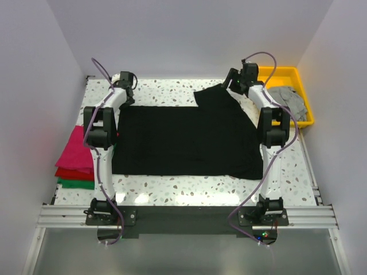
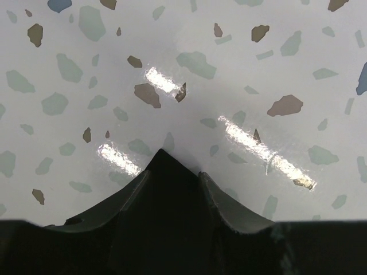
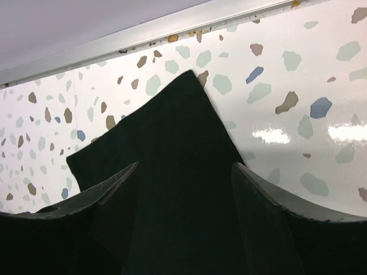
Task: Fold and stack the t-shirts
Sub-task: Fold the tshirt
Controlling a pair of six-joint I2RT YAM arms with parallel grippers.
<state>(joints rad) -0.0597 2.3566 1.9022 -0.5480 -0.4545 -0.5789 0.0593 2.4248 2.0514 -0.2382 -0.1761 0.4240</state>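
A black t-shirt (image 1: 183, 140) lies spread flat across the middle of the table. My left gripper (image 1: 125, 80) is at its far left corner. In the left wrist view a point of black cloth (image 2: 162, 163) fills the gap of the left gripper (image 2: 175, 173), whose jaws stand partly closed around it. My right gripper (image 1: 234, 80) is over the far right sleeve. In the right wrist view it stands open (image 3: 185, 166), astride the black sleeve (image 3: 166, 126). Folded magenta (image 1: 77, 149), red (image 1: 74, 173) and green (image 1: 71, 184) t-shirts are stacked at the left. A grey t-shirt (image 1: 287, 97) lies crumpled at the right.
The grey shirt sits in a yellow tray (image 1: 281, 71) at the far right corner. White walls close in the table on the left, back and right. A metal rail (image 3: 172, 28) runs along the far edge just beyond the sleeve.
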